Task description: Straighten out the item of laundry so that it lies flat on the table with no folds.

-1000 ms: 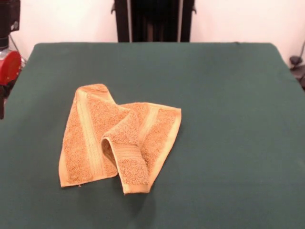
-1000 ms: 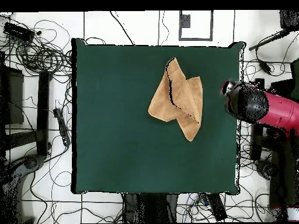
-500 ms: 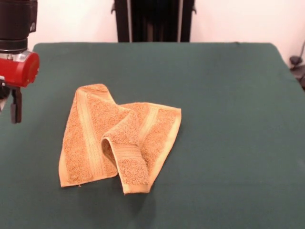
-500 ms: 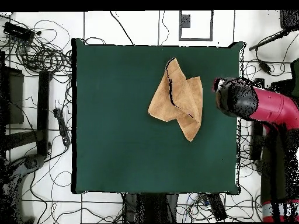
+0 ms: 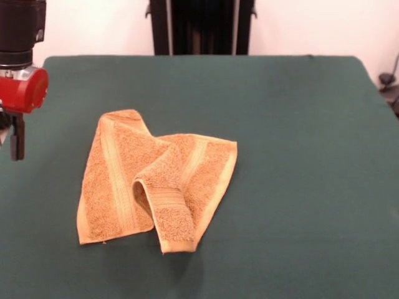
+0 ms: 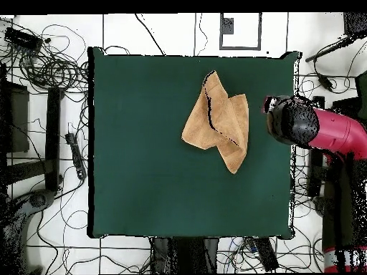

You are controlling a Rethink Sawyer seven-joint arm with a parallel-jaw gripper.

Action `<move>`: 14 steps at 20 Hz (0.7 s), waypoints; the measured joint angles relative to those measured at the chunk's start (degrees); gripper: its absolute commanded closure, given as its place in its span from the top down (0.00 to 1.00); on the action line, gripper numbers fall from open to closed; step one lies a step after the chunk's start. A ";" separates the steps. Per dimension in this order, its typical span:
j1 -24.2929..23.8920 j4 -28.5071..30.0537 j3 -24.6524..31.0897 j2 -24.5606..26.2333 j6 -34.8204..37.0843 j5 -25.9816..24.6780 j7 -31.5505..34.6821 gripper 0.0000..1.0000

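Towel [image 5: 153, 180] crumpled on worktop [image 5: 299, 156], toward the left in front view, one flap rolled over the middle, long axis running near to far. Gripper [image 5: 17, 137] off to its left at the worktop edge, clear of the cloth; jaw state hard to tell, probably empty.

Gripper [image 5: 15, 140] cut off by left edge in front view; only one dark finger [image 5: 17, 138] seen, so jaw state cannot be told. Overhead, it is hidden under the arm [image 6: 315, 129]. Towel [image 5: 156, 184] underside concealed by folds; tag not discernible.
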 measured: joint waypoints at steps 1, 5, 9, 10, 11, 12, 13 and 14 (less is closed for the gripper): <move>-0.14 0.00 0.01 -0.01 0.00 -0.01 0.00 1.00; -0.81 0.37 0.02 -0.11 0.00 -0.05 0.00 1.00; -1.91 2.92 0.04 -1.16 0.62 -0.08 0.00 1.00; -2.09 3.61 0.04 -1.40 0.75 -0.12 0.00 1.00; -2.41 5.07 0.03 -1.89 0.95 -0.18 0.00 1.00; -2.54 5.79 0.03 -2.16 1.03 -0.20 0.00 1.00; -2.61 6.34 0.04 -2.36 1.08 -0.23 0.00 1.00; -2.70 7.48 0.04 -2.74 1.07 -0.21 0.00 1.00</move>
